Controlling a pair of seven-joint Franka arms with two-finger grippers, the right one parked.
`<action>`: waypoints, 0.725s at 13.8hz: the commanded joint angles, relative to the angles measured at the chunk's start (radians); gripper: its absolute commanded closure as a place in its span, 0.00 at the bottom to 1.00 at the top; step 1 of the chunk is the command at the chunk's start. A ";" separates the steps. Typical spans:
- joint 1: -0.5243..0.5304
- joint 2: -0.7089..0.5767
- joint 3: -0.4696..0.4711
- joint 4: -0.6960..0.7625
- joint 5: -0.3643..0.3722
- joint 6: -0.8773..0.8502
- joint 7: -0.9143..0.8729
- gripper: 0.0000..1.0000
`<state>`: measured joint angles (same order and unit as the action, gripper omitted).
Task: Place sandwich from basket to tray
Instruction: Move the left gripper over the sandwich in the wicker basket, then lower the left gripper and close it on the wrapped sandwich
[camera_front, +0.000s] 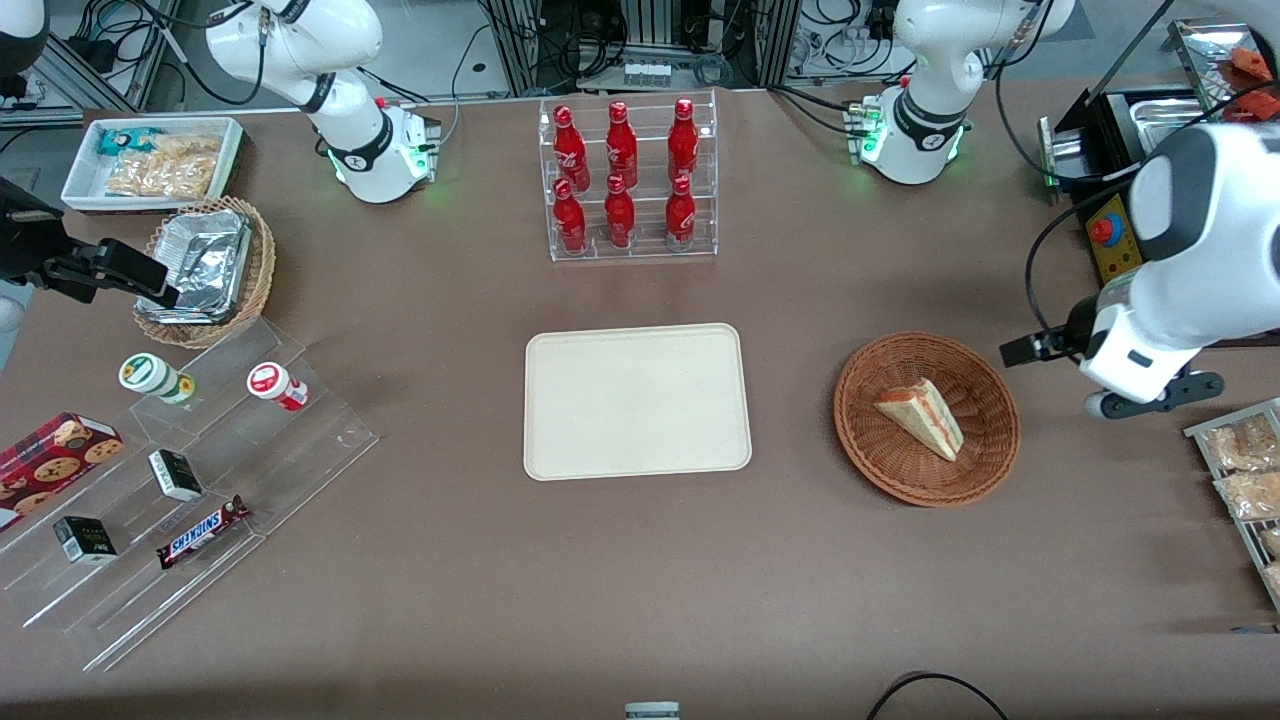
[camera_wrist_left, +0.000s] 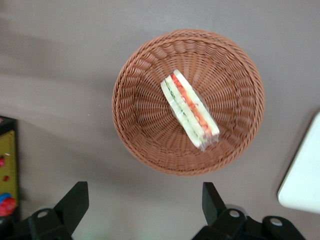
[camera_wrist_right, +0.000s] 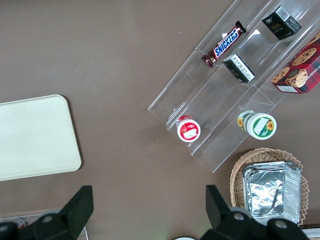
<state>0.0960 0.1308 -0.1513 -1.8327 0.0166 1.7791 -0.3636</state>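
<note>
While hanging wide-jawed and empty just outside the two-o'clock rim of the round reddish-brown woven wicker basket (camera_front: 868, 455), as seen from the front: black two-finger left gripper (camera_front: 1025, 350). Resting near the basket's centre, long axis from ten to four o'clock: small triangular white-bread sandwich (camera_front: 922, 416) with red and green filling, seemingly in clear wrap. Well apart at nine o'clock: flat cream rectangular plastic tray (camera_front: 637, 400). Likely risks: closing across the tapered wedge and squeezing it out; catching a finger on the raised weave and dragging the light basket; slipping on the wrap mid-carry.
</note>
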 joint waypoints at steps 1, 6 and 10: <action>0.005 -0.019 -0.008 -0.097 -0.006 0.106 -0.226 0.00; -0.007 0.013 -0.011 -0.200 0.009 0.336 -0.587 0.00; -0.087 0.044 -0.013 -0.206 0.098 0.341 -0.797 0.00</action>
<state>0.0475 0.1617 -0.1633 -2.0334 0.0580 2.1025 -1.0531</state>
